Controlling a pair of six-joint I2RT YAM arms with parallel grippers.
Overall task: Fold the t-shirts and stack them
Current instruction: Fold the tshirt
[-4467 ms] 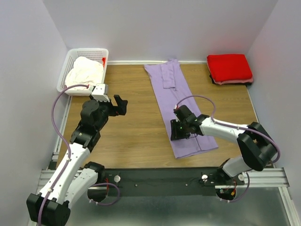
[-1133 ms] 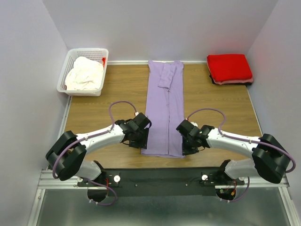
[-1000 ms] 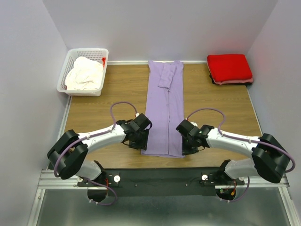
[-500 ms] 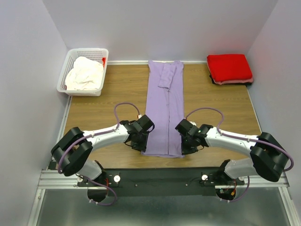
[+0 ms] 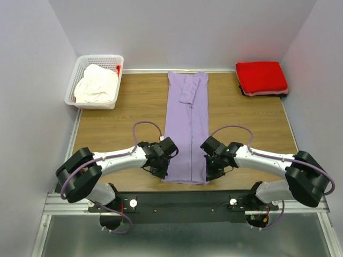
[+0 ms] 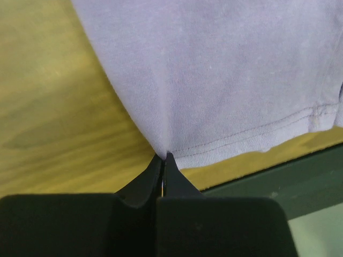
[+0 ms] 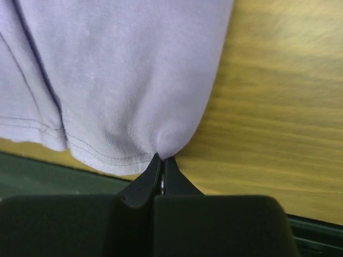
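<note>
Several shirts are on the brown table (image 5: 107, 120). Far left, at the back, a white basket (image 5: 73, 91) holds the cream-white shirt (image 5: 96, 83), all bunched up. Next comes the left gripper (image 5: 161, 170), low down by the near edge. Its two fingers are squeezed together on the near left corner of the purple shirt (image 5: 186, 123) — the left wrist camera shows the cloth pinched right at the tips. The purple shirt lies in the middle of the table as a long, narrow strip that runs from the near edge up to the back wall, with a sleeve folded over at the far end. The right gripper (image 5: 210, 172) is squeezed together on the near right corner in the same way. Far right, in the back corner, the red shirt (image 5: 261, 76) lies folded flat and neat — well apart from both grippers.
</note>
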